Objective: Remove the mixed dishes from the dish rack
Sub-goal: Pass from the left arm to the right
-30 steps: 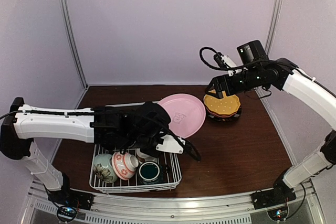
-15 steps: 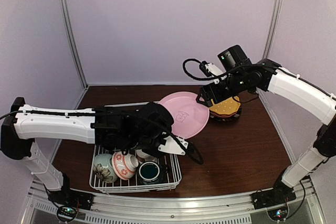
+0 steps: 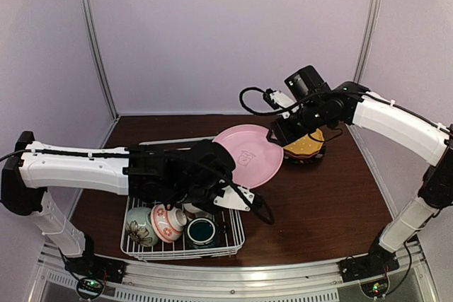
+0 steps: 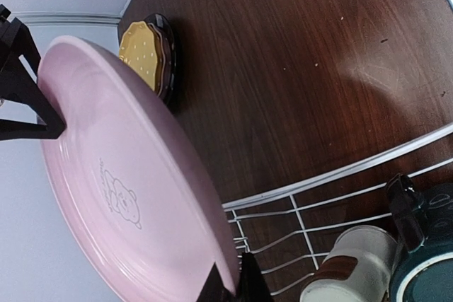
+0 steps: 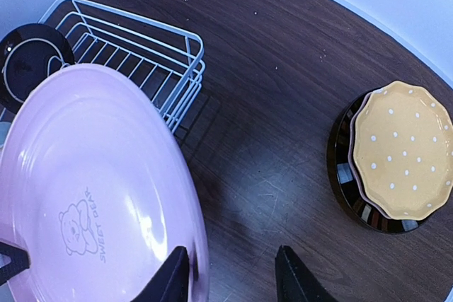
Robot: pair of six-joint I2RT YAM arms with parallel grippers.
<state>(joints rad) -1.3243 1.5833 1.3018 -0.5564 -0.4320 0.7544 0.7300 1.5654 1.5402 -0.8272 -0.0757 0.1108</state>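
Right end effector [image 5: 230, 268] arrived, spread astride the pink bear-printed plate [image 5: 92, 175] that the left end effector [image 4: 233, 286] pinches.

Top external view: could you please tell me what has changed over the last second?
The right arm swung left from above the stacked plates, bringing the right end effector to the far rim of the pink plate; its jaws straddle that rim, not yet clamped. The left end effector stayed shut on the plate's near edge, holding it tilted by the dish rack. The stacked plates and the rack are unchanged.
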